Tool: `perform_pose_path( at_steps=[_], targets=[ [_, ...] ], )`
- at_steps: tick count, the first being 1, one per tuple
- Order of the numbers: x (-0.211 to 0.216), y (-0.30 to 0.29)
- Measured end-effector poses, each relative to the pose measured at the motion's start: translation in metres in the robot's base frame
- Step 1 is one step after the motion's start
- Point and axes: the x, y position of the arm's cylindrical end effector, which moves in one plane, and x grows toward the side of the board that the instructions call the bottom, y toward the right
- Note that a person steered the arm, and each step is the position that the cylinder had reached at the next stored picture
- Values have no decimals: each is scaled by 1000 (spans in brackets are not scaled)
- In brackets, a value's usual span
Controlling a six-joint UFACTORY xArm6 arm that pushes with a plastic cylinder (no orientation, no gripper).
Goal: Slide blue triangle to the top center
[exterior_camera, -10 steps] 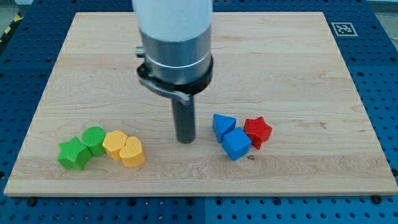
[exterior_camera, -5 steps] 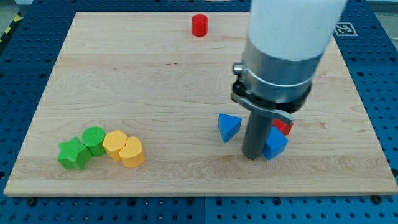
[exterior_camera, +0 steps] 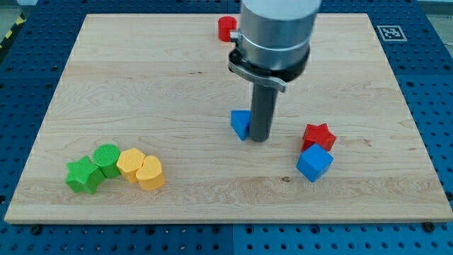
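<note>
The blue triangle point(exterior_camera: 241, 123) lies near the board's middle, partly hidden behind my rod. My tip point(exterior_camera: 258, 137) rests on the board right against the triangle's right side, touching it or nearly so. The rod rises to a wide grey and white arm body that covers the top centre of the board.
A red cylinder point(exterior_camera: 226, 27) stands at the top centre, just left of the arm. A red star point(exterior_camera: 318, 135) and a blue cube point(exterior_camera: 314, 163) lie at the lower right. A green star point(exterior_camera: 83, 175), green cylinder point(exterior_camera: 107, 158), yellow hexagon point(exterior_camera: 130, 163) and yellow heart point(exterior_camera: 150, 172) cluster at the lower left.
My tip moved up and left from between the blue blocks. The blue triangle slid up and slightly left with it. The blue cube and red star stay at the lower right.
</note>
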Motion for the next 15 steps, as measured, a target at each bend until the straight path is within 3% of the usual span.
perform_pose_path(
  at_steps=[4, 8, 15],
  targets=[
    [-7, -51],
    [-41, -93],
    [-136, 24]
  ],
)
